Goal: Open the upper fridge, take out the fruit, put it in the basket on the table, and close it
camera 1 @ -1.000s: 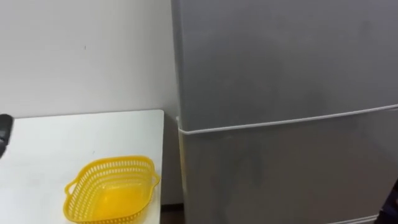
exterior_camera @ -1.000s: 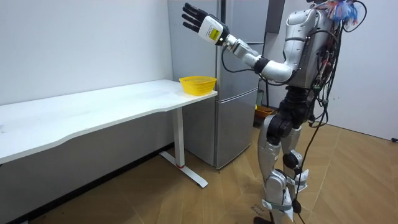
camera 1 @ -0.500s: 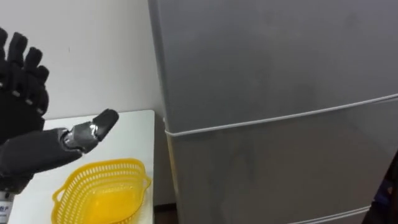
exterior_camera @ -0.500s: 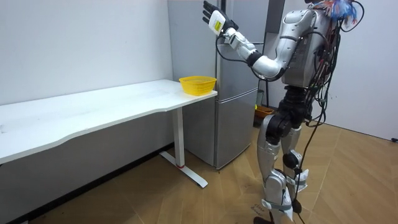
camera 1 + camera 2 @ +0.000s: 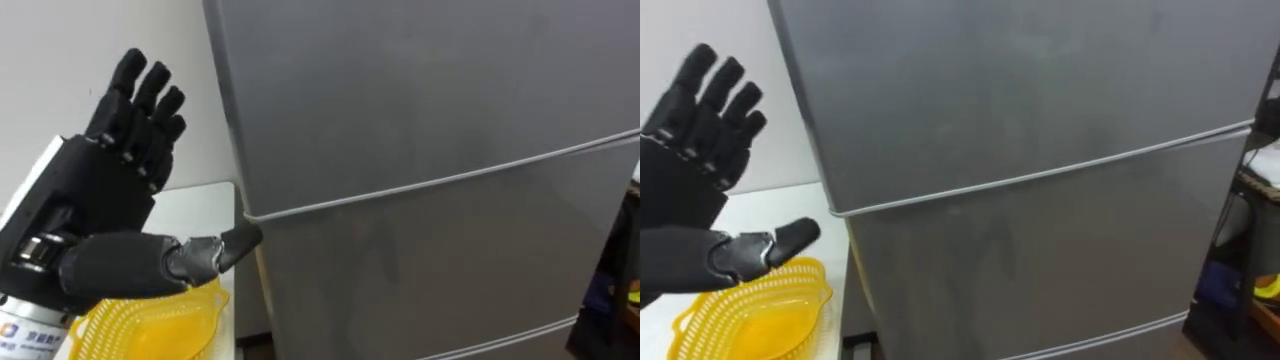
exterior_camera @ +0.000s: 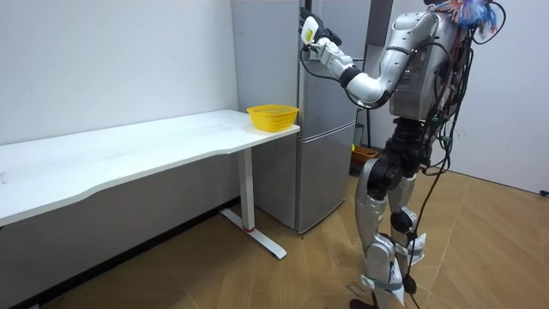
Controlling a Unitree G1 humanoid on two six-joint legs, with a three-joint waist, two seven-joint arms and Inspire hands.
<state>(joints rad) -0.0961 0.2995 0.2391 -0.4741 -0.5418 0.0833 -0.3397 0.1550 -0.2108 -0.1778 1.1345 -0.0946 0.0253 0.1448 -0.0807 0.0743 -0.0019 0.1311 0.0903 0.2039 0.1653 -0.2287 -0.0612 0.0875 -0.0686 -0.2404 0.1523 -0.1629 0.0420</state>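
Observation:
The grey fridge (image 5: 420,90) stands right in front of me with both doors closed; a pale seam (image 5: 440,182) parts the upper door from the lower one. My left hand (image 5: 110,200) is raised, open with its fingers spread, beside the fridge's left edge. Its thumb (image 5: 235,243) reaches to that edge at the height of the seam; whether it touches I cannot tell. In the room view the left hand (image 6: 310,30) is up at the front corner of the upper door (image 6: 330,51). The hand holds nothing.
A yellow mesh basket (image 5: 150,320) sits on the end of the white table (image 6: 129,150), just left of the fridge and below my hand. A dark shelf with small items (image 5: 1260,250) stands to the fridge's right. A white wall (image 5: 60,60) is behind the table.
My left hand has swung from above the table across to the fridge's left edge. The head camera has turned, so the fridge fills more of the eye view.

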